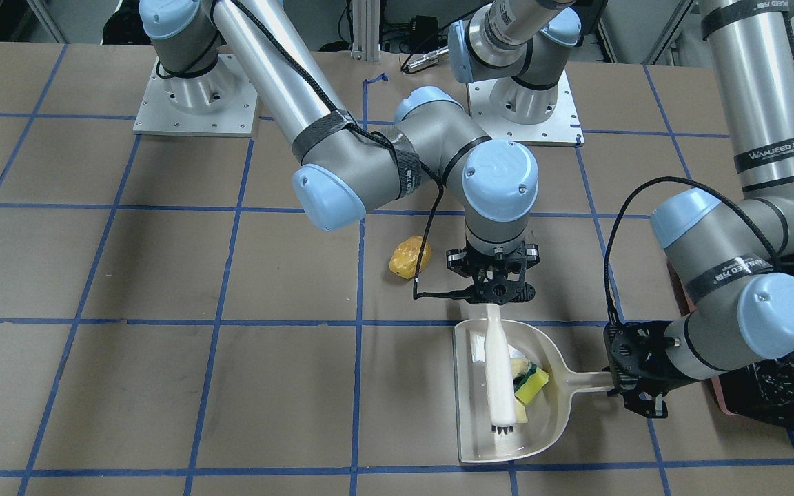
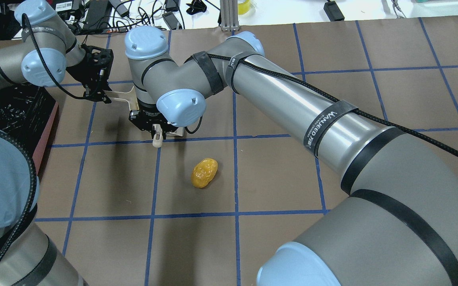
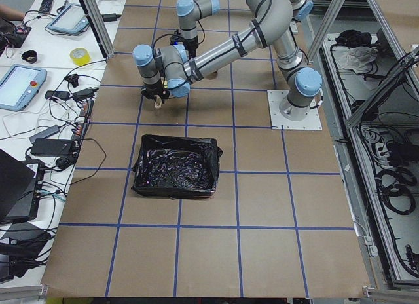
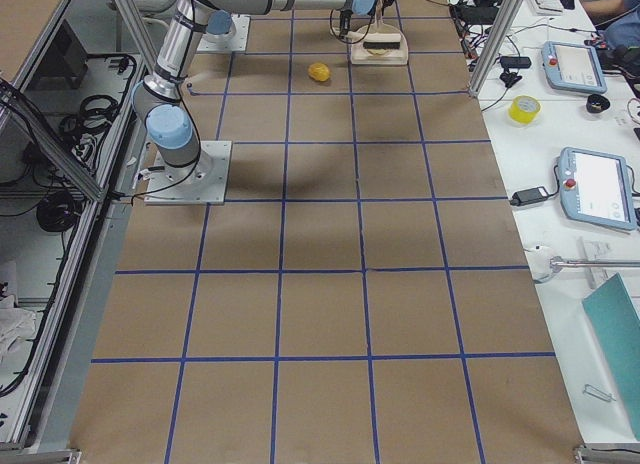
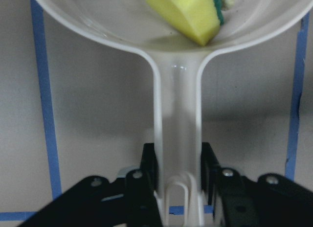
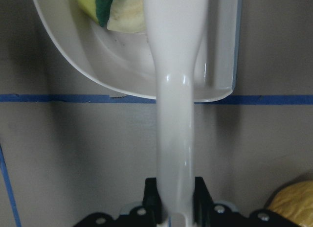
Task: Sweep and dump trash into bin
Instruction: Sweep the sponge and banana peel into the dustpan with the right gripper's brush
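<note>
My left gripper (image 1: 616, 381) is shut on the handle of the beige dustpan (image 1: 554, 415), which lies flat on the table. My right gripper (image 1: 497, 300) is shut on the beige brush (image 1: 499, 375), whose black bristles hang above the pan. The yellow-and-green sponge cube (image 1: 532, 383) and the pale rind slice (image 1: 521, 364) lie in the pan below the brush. The golden-brown potato-like lump (image 1: 409, 257) lies on the table outside the pan, close to the right gripper; it also shows in the overhead view (image 2: 204, 173). The pink bin with the black bag (image 1: 783, 389) stands just behind my left wrist.
The table is brown paper with a blue tape grid. The bin (image 3: 175, 165) sits on the table's left side. Both arm bases (image 1: 194, 89) stand at the robot's side of the table. Desks with tablets and cables lie beyond the far table edge.
</note>
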